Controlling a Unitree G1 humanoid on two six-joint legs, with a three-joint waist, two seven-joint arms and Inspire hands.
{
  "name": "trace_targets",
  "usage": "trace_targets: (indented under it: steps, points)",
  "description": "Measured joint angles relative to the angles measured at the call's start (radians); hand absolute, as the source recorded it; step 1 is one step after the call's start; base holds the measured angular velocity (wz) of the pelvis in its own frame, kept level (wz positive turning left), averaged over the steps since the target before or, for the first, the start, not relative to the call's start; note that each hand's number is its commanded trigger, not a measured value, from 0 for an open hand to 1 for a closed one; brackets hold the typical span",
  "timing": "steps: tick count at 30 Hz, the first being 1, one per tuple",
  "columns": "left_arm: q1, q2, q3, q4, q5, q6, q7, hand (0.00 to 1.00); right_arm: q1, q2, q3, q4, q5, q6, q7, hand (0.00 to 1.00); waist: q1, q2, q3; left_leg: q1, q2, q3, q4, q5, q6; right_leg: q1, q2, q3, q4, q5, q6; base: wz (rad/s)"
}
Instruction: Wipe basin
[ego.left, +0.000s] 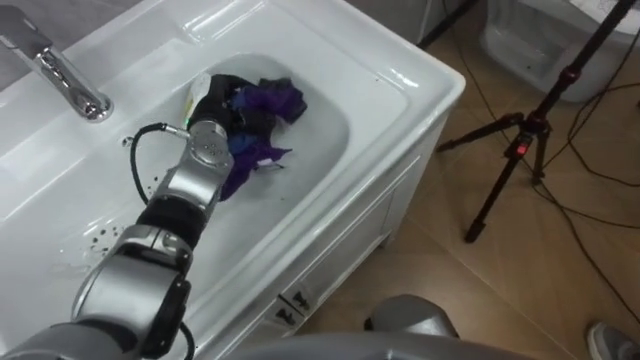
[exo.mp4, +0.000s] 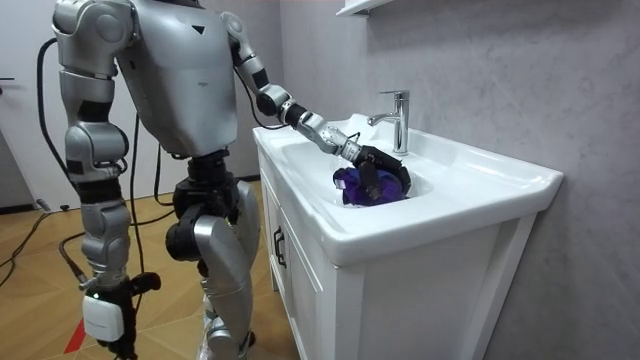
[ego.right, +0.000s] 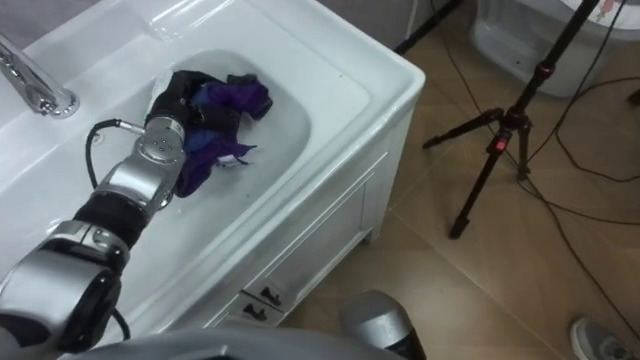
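A crumpled purple cloth (ego.left: 268, 101) lies at the bottom of the white basin (ego.left: 325, 135) of a vanity. My left arm reaches in from the lower left, and my black left hand (ego.left: 214, 104) rests on the cloth with its fingers curled into the folds. The room view shows the same hand (exo.mp4: 378, 171) pressed on the cloth (exo.mp4: 350, 186) just below the tap. I stand at the vanity's front edge, leaning the arm over it. My right hand (exo.mp4: 104, 317) hangs by my side at the room view's left.
A chrome tap (ego.left: 72, 82) stands behind the basin. Dark specks dot the inside of the basin near my forearm. A black tripod (ego.left: 520, 150) with trailing cables stands on the wooden floor to the right, near a white container (ego.left: 530, 45).
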Motion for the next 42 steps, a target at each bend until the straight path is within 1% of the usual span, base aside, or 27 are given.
trace_targets:
  steps: [2, 3, 5, 7, 8, 10, 11, 12, 13, 15, 16, 19, 21, 22, 24, 26, 28, 30, 32, 35, 36, 37, 38, 39, 40, 41, 42]
  points:
    - [0.003, -0.002, -0.027, 0.000, 0.007, -0.002, 0.001, 1.00, 0.001, 0.001, 0.000, -0.007, 0.001, 0.001, 0.007, 0.00, 0.001, -0.005, -0.0007, 0.002, 0.001, -0.012, 0.000, 0.000, 0.000, 0.014, -0.001, -0.010, -0.020, 0.000, 0.000, 0.18]
    - [0.016, -0.004, -0.037, 0.001, 0.017, -0.011, 0.001, 1.00, 0.001, 0.002, 0.000, -0.007, 0.001, 0.001, 0.007, 0.00, 0.002, -0.006, -0.0003, 0.010, 0.003, -0.015, -0.001, 0.000, 0.000, 0.027, 0.000, -0.012, -0.034, 0.001, 0.000, 0.10]
    - [0.045, -0.010, -0.041, 0.001, 0.025, -0.018, 0.001, 1.00, 0.001, 0.002, 0.000, -0.007, -0.001, 0.006, 0.009, 0.00, 0.004, -0.008, -0.0042, 0.015, 0.004, -0.017, -0.002, 0.000, 0.000, 0.033, 0.001, -0.013, -0.038, 0.000, 0.000, 0.07]
    - [0.077, -0.014, -0.041, 0.000, 0.063, -0.040, 0.002, 1.00, 0.002, 0.009, -0.001, -0.003, -0.017, 0.021, 0.019, 0.00, 0.013, -0.009, -0.0052, 0.016, 0.004, -0.022, -0.002, 0.000, 0.000, 0.039, 0.001, -0.021, -0.040, 0.000, 0.000, 0.07]
    - [0.088, -0.014, -0.041, -0.001, 0.062, -0.048, 0.002, 1.00, 0.002, 0.010, -0.001, -0.003, -0.017, 0.023, 0.020, 0.00, 0.017, -0.009, -0.0055, 0.017, 0.004, -0.021, -0.002, 0.000, 0.000, 0.043, 0.001, -0.022, -0.039, -0.001, 0.000, 0.00]
    - [0.139, -0.013, -0.034, -0.001, 0.063, -0.074, 0.004, 1.00, 0.009, 0.016, -0.003, -0.004, -0.017, 0.031, 0.021, 0.00, 0.022, -0.013, -0.0074, 0.029, 0.004, -0.025, -0.004, 0.000, 0.000, 0.056, 0.001, -0.027, -0.034, -0.002, -0.001, 0.02]
    - [0.148, -0.013, -0.031, -0.002, 0.065, -0.079, 0.003, 1.00, 0.011, 0.017, -0.003, -0.004, -0.017, 0.033, 0.023, 0.00, 0.027, -0.015, -0.0084, 0.032, 0.003, -0.026, -0.005, 0.000, 0.000, 0.058, 0.002, -0.027, -0.033, -0.003, -0.001, 0.00]
    - [0.176, -0.013, -0.023, 0.005, 0.077, -0.094, 0.003, 1.00, 0.012, 0.018, -0.006, -0.007, -0.017, 0.034, 0.030, 0.00, 0.042, -0.019, -0.0115, 0.035, 0.002, -0.027, -0.006, 0.000, 0.000, 0.059, 0.001, -0.028, -0.033, -0.007, -0.002, 0.00]
    - [0.188, -0.011, -0.022, 0.007, 0.081, -0.110, 0.003, 1.00, 0.012, 0.020, -0.009, -0.009, -0.016, 0.034, 0.032, 0.00, 0.050, -0.026, -0.0155, 0.037, 0.002, -0.032, -0.005, 0.000, 0.000, 0.062, 0.001, -0.032, -0.032, -0.009, -0.002, 0.05]
    - [0.219, -0.006, -0.021, 0.011, 0.082, -0.134, 0.003, 1.00, 0.019, 0.021, -0.012, -0.007, -0.015, 0.035, 0.033, 0.00, 0.060, -0.033, -0.0199, 0.042, 0.002, -0.042, -0.005, 0.000, 0.000, 0.065, 0.001, -0.035, -0.036, -0.010, -0.002, 0.12]
    - [0.236, -0.008, -0.017, 0.022, 0.089, -0.149, 0.003, 1.00, 0.016, 0.020, -0.023, -0.011, -0.017, 0.034, 0.035, 0.00, 0.079, -0.036, -0.0216, 0.045, 0.002, -0.043, -0.006, 0.000, 0.000, 0.069, 0.001, -0.037, -0.037, -0.010, -0.002, 0.06]
    - [0.261, -0.014, 0.017, 0.032, 0.128, -0.178, 0.003, 1.00, 0.010, 0.022, -0.042, -0.017, -0.017, 0.032, 0.039, 0.00, 0.106, -0.037, -0.0224, 0.047, 0.002, -0.059, -0.020, -0.001, 0.000, 0.079, 0.001, -0.052, -0.043, -0.009, -0.003, 0.11]
    - [0.279, -0.015, 0.032, 0.032, 0.141, -0.192, 0.002, 1.00, 0.007, 0.023, -0.043, -0.017, -0.017, 0.031, 0.039, 0.00, 0.110, -0.038, -0.0240, 0.048, 0.002, -0.076, -0.021, -0.001, 0.000, 0.086, 0.000, -0.063, -0.049, -0.008, -0.003, 0.23]
    - [0.284, -0.016, 0.043, 0.034, 0.151, -0.199, 0.002, 1.00, 0.006, 0.023, -0.050, -0.020, -0.017, 0.031, 0.039, 0.00, 0.119, -0.037, -0.0243, 0.048, 0.002, -0.082, -0.021, -0.001, -0.001, 0.091, 0.000, -0.068, -0.050, -0.008, -0.003, 0.19]
    - [0.289, -0.019, 0.054, 0.034, 0.175, -0.202, 0.002, 1.00, 0.007, 0.023, -0.065, -0.031, -0.016, 0.031, 0.038, 0.00, 0.130, -0.035, -0.0245, 0.050, 0.002, -0.090, -0.022, -0.001, -0.002, 0.100, 0.000, -0.075, -0.054, -0.008, -0.005, 0.12]
    - [0.299, -0.018, 0.065, 0.034, 0.209, -0.212, 0.003, 1.00, 0.003, 0.023, -0.079, -0.041, -0.018, 0.030, 0.037, 0.00, 0.137, -0.034, -0.0263, 0.050, 0.001, -0.100, -0.022, 0.000, -0.003, 0.103, 0.000, -0.080, -0.051, -0.011, -0.008, 0.09]
    - [0.306, -0.019, 0.076, 0.034, 0.234, -0.221, 0.011, 1.00, 0.001, 0.024, -0.080, -0.039, -0.029, 0.029, 0.038, 0.00, 0.155, -0.034, -0.0265, 0.055, 0.000, -0.105, -0.019, 0.003, -0.007, 0.108, 0.002, -0.080, -0.050, -0.012, -0.010, 0.00]
    - [0.325, -0.020, 0.094, 0.034, 0.281, -0.227, 0.032, 1.00, -0.002, 0.024, -0.080, -0.039, -0.055, 0.029, 0.037, 0.00, 0.190, -0.035, -0.0266, 0.067, 0.001, -0.109, -0.019, 0.005, -0.009, 0.119, 0.003, -0.085, -0.049, -0.017, -0.015, 0.00]
    - [0.339, -0.018, 0.120, 0.034, 0.309, -0.227, 0.063, 1.00, -0.003, 0.024, -0.080, -0.038, -0.060, 0.029, 0.035, 0.00, 0.206, -0.035, -0.0267, 0.069, 0.001, -0.117, -0.019, 0.006, -0.011, 0.122, 0.002, -0.091, -0.050, -0.021, -0.017, 0.08]
    - [0.355, 0.001, 0.154, 0.036, 0.372, -0.226, 0.090, 1.00, -0.016, 0.024, -0.092, -0.037, -0.083, 0.030, 0.036, 0.00, 0.216, -0.035, -0.0265, 0.069, 0.002, -0.134, -0.019, 0.008, -0.015, 0.131, -0.001, -0.107, -0.052, -0.024, -0.019, 0.17]
    - [0.359, 0.012, 0.164, 0.037, 0.417, -0.226, 0.101, 1.00, -0.025, 0.024, -0.108, -0.037, -0.098, 0.030, 0.037, 0.00, 0.221, -0.033, -0.0260, 0.069, 0.002, -0.135, -0.019, 0.009, -0.015, 0.130, 0.000, -0.107, -0.054, -0.027, -0.020, 0.00]
    - [0.362, 0.019, 0.172, 0.037, 0.455, -0.226, 0.114, 1.00, -0.033, 0.022, -0.118, -0.035, -0.106, 0.028, 0.036, 0.00, 0.226, -0.028, -0.0243, 0.069, 0.003, -0.135, -0.020, 0.009, -0.016, 0.130, 0.001, -0.109, -0.055, -0.027, -0.021, 0.00]
    - [0.364, 0.023, 0.172, 0.037, 0.471, -0.226, 0.121, 1.00, -0.036, 0.018, -0.119, -0.035, -0.107, 0.028, 0.036, 0.00, 0.229, -0.028, -0.0250, 0.068, 0.003, -0.136, -0.020, 0.009, -0.016, 0.130, 0.001, -0.109, -0.055, -0.027, -0.021, 0.03]
    - [0.366, 0.026, 0.173, 0.037, 0.497, -0.222, 0.134, 1.00, -0.042, 0.010, -0.120, -0.035, -0.104, 0.026, 0.036, 0.00, 0.235, -0.023, -0.0262, 0.068, 0.003, -0.139, -0.022, 0.009, -0.016, 0.130, 0.001, -0.112, -0.055, -0.028, -0.022, 0.09]
    - [0.370, 0.029, 0.174, 0.037, 0.510, -0.221, 0.145, 1.00, -0.044, 0.003, -0.119, -0.035, -0.096, 0.021, 0.035, 0.00, 0.238, -0.014, -0.0265, 0.067, 0.003, -0.147, -0.025, 0.009, -0.016, 0.133, -0.001, -0.121, -0.060, -0.028, -0.022, 0.12]
    - [0.373, 0.030, 0.176, 0.037, 0.518, -0.221, 0.151, 1.00, -0.044, 0.001, -0.120, -0.036, -0.094, 0.021, 0.034, 0.00, 0.239, -0.010, -0.0268, 0.066, 0.003, -0.150, -0.026, 0.009, -0.016, 0.134, -0.001, -0.123, -0.063, -0.028, -0.022, 0.09]
    - [0.386, 0.035, 0.189, 0.031, 0.543, -0.221, 0.164, 1.00, -0.048, -0.004, -0.121, -0.038, -0.094, 0.020, 0.030, 0.00, 0.245, -0.002, -0.0289, 0.065, 0.003, -0.151, -0.026, 0.010, -0.017, 0.133, -0.001, -0.123, -0.065, -0.027, -0.022, 0.03]
